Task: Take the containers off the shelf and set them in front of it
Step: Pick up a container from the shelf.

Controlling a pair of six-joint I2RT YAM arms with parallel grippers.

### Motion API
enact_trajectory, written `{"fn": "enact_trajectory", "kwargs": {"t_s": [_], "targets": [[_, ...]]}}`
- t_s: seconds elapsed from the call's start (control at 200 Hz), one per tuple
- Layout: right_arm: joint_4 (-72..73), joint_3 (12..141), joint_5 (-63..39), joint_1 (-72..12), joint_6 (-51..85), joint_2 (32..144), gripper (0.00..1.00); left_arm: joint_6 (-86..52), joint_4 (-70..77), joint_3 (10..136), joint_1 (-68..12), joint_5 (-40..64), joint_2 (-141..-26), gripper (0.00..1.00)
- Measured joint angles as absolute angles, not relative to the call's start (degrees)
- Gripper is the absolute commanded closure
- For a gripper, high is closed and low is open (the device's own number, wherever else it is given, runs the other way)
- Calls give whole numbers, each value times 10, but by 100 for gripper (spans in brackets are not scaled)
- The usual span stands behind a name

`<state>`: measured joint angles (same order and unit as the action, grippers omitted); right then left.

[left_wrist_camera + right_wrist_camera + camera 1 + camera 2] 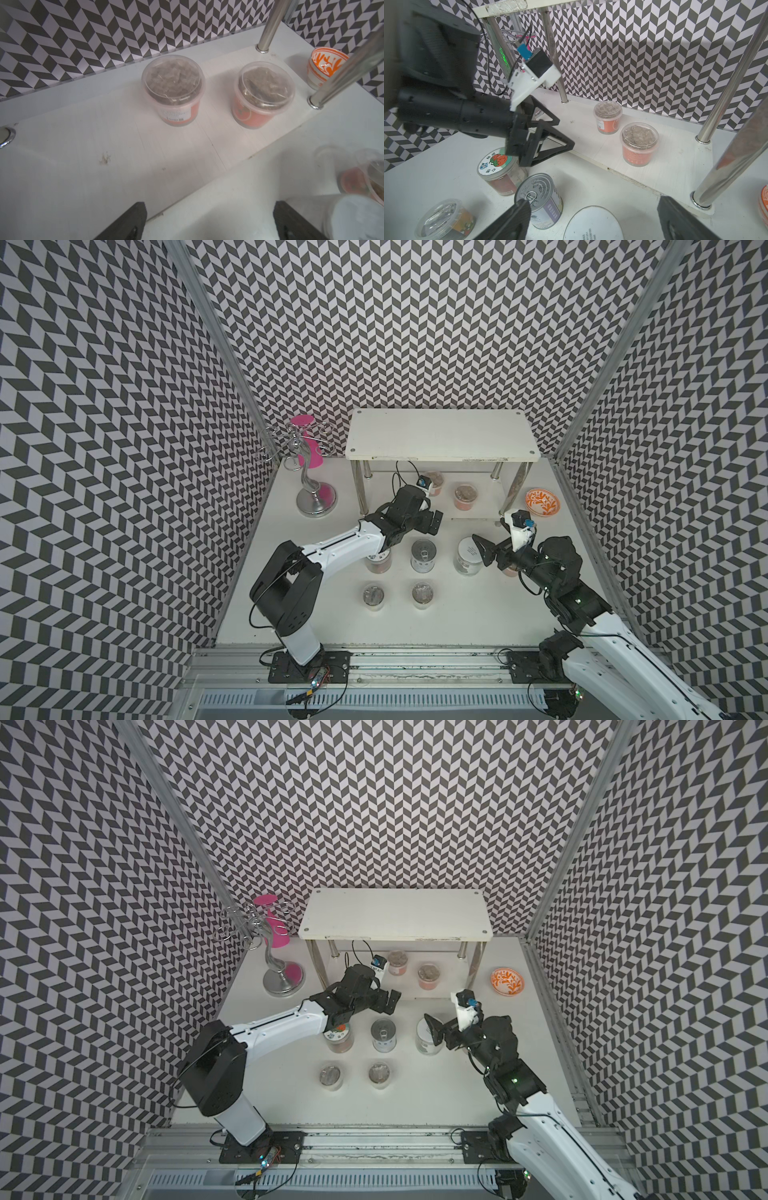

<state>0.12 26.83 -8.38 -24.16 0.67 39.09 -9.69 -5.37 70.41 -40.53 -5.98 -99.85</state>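
Tubs [173, 89] on shelf [124, 135], brownish contents.

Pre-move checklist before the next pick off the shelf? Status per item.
1. Left gripper open, empty: ok.
2. Right gripper open, empty: ok.
3. Shelf emptied: not ok; rear tub and front tub sit on its lower tier.
4. Both tubs upright, lidded: ok.
5. Left gripper's line to rear tub unobstructed: ok, seemingly.
6. Right gripper clear of white-lidded jar below it: ok.
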Motion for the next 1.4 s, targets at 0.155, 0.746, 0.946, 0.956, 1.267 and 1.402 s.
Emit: {"fn": "enact_trajectory", "kwargs": {"t_s": [0.155,0.746,0.946,0.956,1.267,1.402], "targets": [[1,268,-81,-238,7,391,0,-97,-41,782,-382,-52,-1075,0],[0,268,-85,-211,12,390,0,-86,-57,980,-347,-29,-1230,2],[0,268,-91,-202,11,391,0,-84,-70,1008,-341,-27,-1252,2],[0,268,-92,-202,11,391,0,-84,-71,1008,-341,-27,-1252,2],[0,269,-107,-192,11,398,0,-89,-41,966,-341,-32,-1251,3],[0,269,-112,-192,11,400,0,-99,-18,930,-345,-42,-1249,3]]}}
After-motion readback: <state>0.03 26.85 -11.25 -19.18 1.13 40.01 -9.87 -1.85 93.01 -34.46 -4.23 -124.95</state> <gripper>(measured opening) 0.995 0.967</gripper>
